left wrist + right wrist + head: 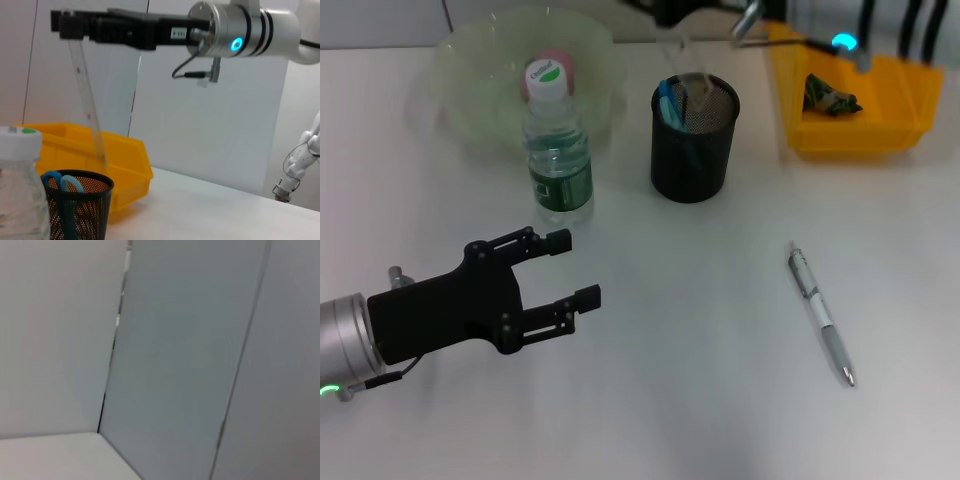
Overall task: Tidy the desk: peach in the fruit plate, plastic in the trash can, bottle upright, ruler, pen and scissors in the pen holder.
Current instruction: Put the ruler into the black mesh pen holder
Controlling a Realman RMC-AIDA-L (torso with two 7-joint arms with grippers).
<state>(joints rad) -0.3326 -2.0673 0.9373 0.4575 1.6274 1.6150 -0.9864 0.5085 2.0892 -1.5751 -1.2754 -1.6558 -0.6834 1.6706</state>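
My right gripper (67,27) hangs high over the black mesh pen holder (693,140), shut on the top end of a clear ruler (88,107). The ruler's lower end reaches down into the holder (80,210), beside the blue-handled scissors (62,182). A silver pen (820,315) lies on the table at the right. The water bottle (558,150) stands upright in front of the pale green fruit plate (470,60), which holds the peach (556,62). Crumpled plastic (830,97) lies in the yellow trash bin (865,140). My left gripper (575,268) hovers open and empty at the front left, short of the bottle.
The right arm (760,15) crosses the top edge above the bin. White walls stand behind the table. The right wrist view shows only wall and a strip of tabletop.
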